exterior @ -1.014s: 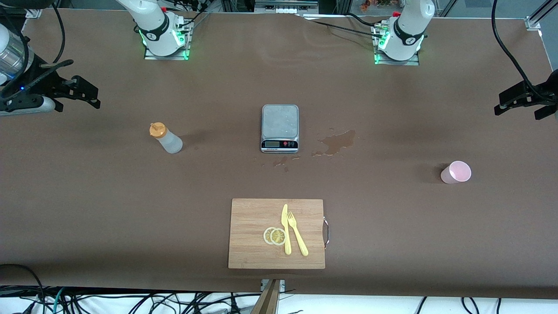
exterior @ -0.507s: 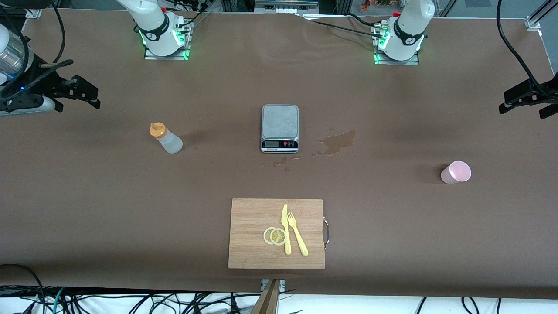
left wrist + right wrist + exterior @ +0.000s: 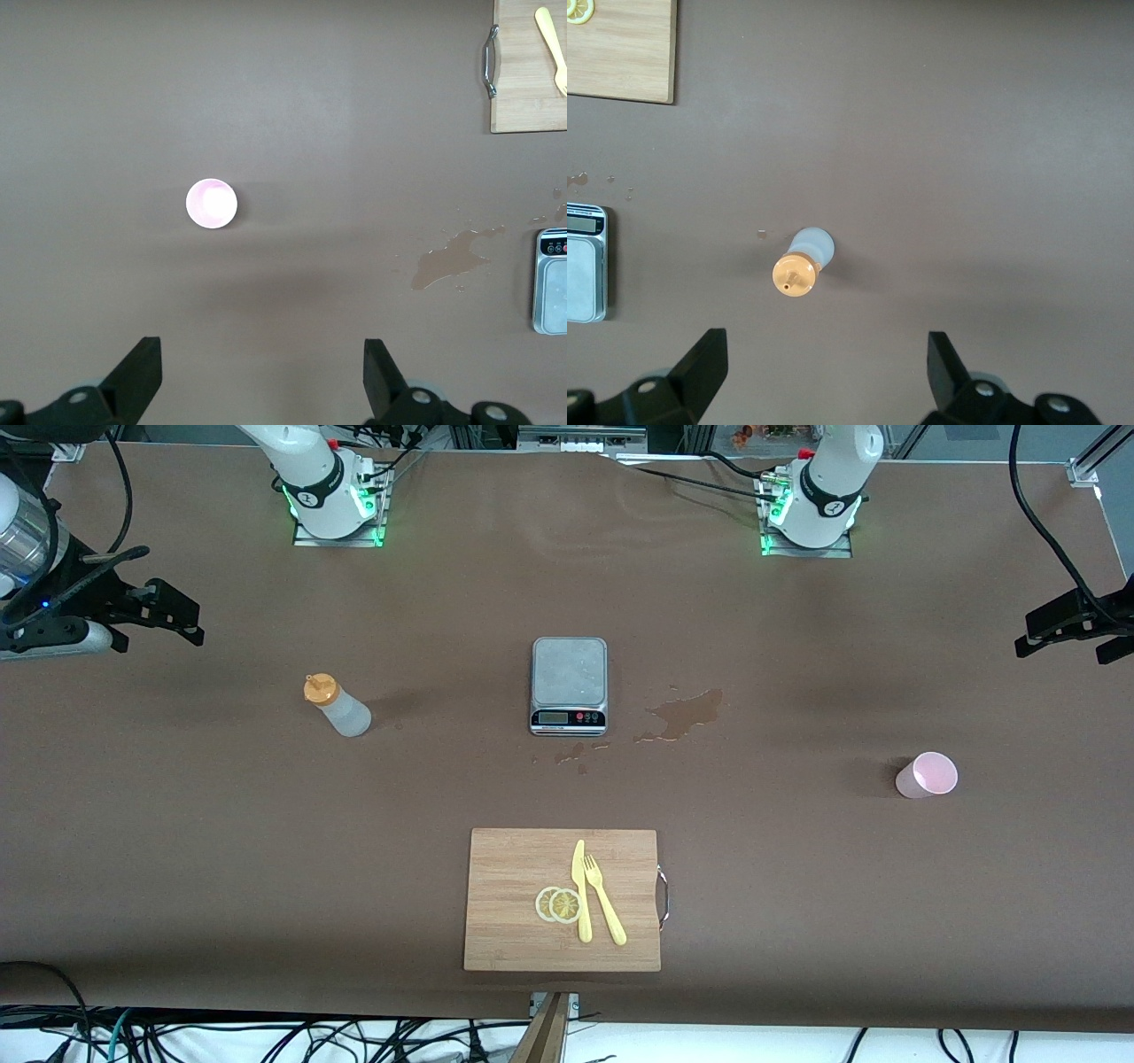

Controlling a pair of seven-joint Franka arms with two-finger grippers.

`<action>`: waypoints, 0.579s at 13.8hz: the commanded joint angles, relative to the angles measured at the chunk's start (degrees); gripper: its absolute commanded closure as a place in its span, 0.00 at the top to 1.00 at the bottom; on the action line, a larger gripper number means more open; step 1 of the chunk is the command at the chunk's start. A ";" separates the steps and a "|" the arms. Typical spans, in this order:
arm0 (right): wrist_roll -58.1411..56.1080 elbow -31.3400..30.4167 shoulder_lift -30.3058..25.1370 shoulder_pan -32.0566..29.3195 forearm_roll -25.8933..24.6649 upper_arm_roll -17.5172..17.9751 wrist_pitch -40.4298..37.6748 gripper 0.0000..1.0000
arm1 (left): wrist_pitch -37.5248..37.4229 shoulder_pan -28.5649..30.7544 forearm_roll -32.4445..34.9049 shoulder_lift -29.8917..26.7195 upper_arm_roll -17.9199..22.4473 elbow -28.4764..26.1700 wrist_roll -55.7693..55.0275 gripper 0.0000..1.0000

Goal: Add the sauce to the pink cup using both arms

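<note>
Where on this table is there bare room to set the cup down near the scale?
Bare brown table lies between the pink cup and the cutting board, and between the sauce bottle and the scale. Beside the scale toward the cup, a spill wets the surface.

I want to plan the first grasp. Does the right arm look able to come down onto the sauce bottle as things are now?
Probably yes. The right gripper is open and up in the air, the sauce bottle stands upright and alone on the brown table, and the kitchen scale stands well apart from it.
</note>
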 commanded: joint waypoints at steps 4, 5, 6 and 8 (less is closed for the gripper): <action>0.75 0.72 0.00 -0.05 0.07 -0.01 -0.84 1.00 | -0.71 -0.03 0.50 -0.24 0.11 -0.50 -0.74 1.00; 0.75 0.72 0.00 -0.05 0.07 -0.01 -0.84 1.00 | -0.71 -0.03 0.41 -0.24 0.11 -0.50 -0.74 1.00; 0.75 0.72 0.00 -0.05 0.07 -0.01 -0.84 1.00 | -0.71 -0.03 0.41 -0.24 0.20 -0.50 -0.74 1.00; 0.75 0.72 0.00 -0.05 0.07 -0.01 -0.84 1.00 | -0.71 0.14 0.41 -0.24 0.20 -0.50 -0.74 1.00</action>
